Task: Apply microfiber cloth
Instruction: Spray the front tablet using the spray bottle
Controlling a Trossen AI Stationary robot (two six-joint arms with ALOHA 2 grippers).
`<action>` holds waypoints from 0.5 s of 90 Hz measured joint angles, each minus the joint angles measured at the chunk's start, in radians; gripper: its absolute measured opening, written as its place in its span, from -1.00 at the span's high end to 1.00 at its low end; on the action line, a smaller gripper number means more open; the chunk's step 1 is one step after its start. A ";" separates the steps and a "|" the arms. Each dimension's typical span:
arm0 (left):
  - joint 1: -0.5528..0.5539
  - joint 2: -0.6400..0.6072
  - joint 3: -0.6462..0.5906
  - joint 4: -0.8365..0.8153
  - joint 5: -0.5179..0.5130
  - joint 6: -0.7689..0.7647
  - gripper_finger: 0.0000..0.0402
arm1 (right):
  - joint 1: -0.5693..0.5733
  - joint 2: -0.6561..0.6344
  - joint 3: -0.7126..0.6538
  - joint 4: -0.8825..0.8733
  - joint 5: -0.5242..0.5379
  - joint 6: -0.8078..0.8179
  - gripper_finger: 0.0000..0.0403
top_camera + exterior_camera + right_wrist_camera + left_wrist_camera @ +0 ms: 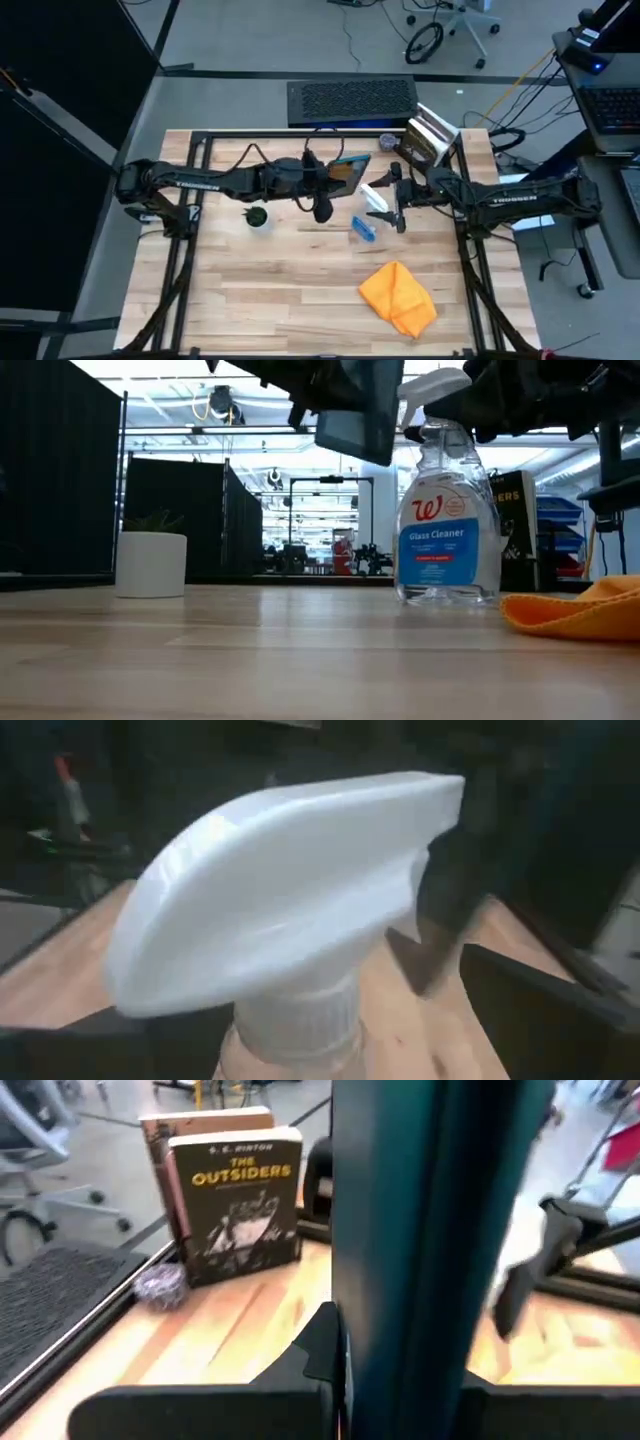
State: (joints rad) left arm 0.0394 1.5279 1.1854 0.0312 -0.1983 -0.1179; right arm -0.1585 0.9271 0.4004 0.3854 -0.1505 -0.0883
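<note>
Cloth (pixel 398 297) near bottle (pixel 364 228) (perhaps apart)

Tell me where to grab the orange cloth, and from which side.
Come straight down on the microfiber cloth and pinch its raised, bunched fold near the middle. It lies crumpled on the table with nothing over it; flat edges offer little to grip.

Both arms are dark, near black, built of rounded tubular links with chunkier joint housings. The left arm (pixel 215 182) carries white lettering along its long link, and a thin black cable loops above it. The right arm (pixel 510 197) bears matching white lettering. Their fingers (pixel 320 1345) are matte black and angular.
</note>
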 joint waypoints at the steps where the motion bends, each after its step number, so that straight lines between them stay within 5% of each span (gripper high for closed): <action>1: -0.004 -0.005 0.000 -0.001 -0.006 0.000 0.97 | 0.000 -0.005 0.000 -0.007 0.001 0.000 -0.75; 45: -0.120 -0.036 0.000 -0.079 -0.054 -0.053 0.97 | 0.005 -0.241 0.000 -0.488 -0.006 0.222 -0.75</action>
State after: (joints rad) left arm -0.0803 1.4923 1.1857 -0.0482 -0.2519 -0.1705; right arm -0.1536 0.6859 0.4004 -0.1026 -0.1570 0.1336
